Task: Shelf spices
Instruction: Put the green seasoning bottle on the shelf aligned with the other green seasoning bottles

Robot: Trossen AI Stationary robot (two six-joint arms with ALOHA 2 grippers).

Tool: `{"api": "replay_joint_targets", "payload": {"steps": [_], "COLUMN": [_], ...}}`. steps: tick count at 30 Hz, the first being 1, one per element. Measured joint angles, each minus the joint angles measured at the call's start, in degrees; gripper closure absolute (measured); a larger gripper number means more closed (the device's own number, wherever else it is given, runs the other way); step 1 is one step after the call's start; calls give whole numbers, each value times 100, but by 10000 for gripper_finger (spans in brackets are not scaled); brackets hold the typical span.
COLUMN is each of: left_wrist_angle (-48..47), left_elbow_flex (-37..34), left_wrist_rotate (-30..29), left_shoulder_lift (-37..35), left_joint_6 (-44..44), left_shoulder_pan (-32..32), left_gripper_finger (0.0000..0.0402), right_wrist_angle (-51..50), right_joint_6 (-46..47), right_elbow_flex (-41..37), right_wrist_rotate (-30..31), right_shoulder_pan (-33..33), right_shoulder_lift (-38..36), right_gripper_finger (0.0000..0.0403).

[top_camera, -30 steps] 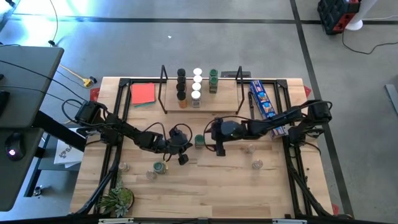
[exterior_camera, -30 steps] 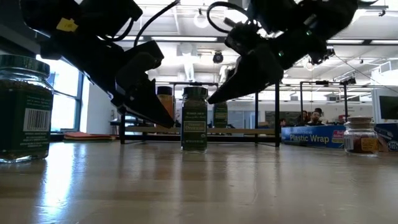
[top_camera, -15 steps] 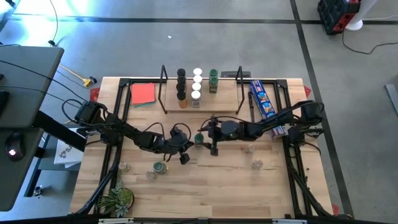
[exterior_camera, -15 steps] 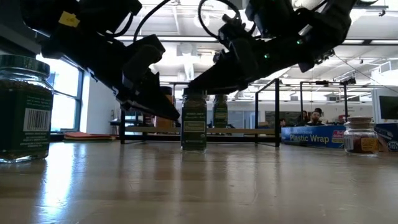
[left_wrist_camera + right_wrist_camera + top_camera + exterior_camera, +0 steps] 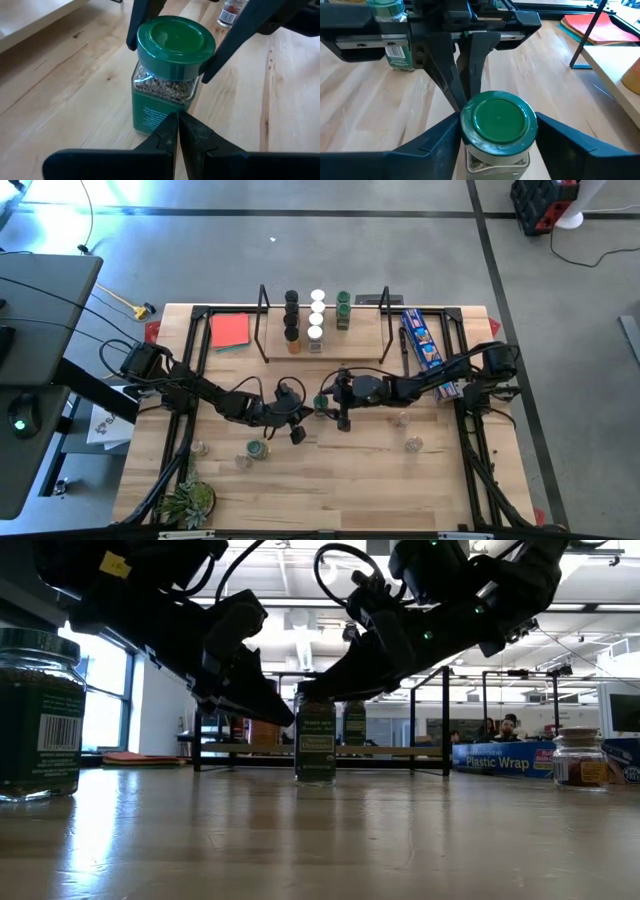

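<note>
My right gripper (image 5: 495, 135) brackets the green-lidded herb jar (image 5: 321, 404) at table centre, fingers flanking its lid, not yet squeezing; my pinched-shut left gripper (image 5: 177, 131) points just below the lid. The shelf (image 5: 360, 340) waits at twelve o'clock: next, close, lift, carry.

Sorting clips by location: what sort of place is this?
Likely a robotics lab in an open office or workshop: a wooden table on a taped concrete floor, ceiling lights, people at desks behind.
</note>
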Motion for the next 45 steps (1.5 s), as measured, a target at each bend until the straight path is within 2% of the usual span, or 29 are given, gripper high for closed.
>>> {"api": "replay_joint_targets", "payload": {"steps": [6,11,19,28,34,39,42,45], "left_wrist_angle": [29,46,33,-384,-1072,-1562,-1609,-1625], "left_elbow_flex": [0,0,0,0,0,0,2,2], "left_wrist_rotate": [9,4,9,-8,-289,-848,-1025,-1057], "left_shoulder_lift": [0,0,0,-20,-405,-905,-1118,-1208], "left_joint_6": [-2,-3,52,-42,-353,-394,-314,-257], "left_shoulder_pan": [-2,0,-66,-132,-296,-491,-561,-584], "left_gripper_finger": [387,387,387,387,387,387,387,387], "right_wrist_angle": [-59,-21,217,214,-297,-1216,-1660,-1909], "right_joint_6": [21,392,420,599,507,133,-170,-519], "right_elbow_flex": [2,2,-2,-4,-4,-4,-3,-2], "right_wrist_rotate": [2,24,4,13,14,475,525,409], "right_shoulder_pan": [0,-2,-6,-79,-79,-151,-413,-958], "right_shoulder_lift": [-9,-9,-15,-126,-788,-1664,-2186,-2518], "right_gripper_finger": [207,207,209,209,210,210,210,210]}}
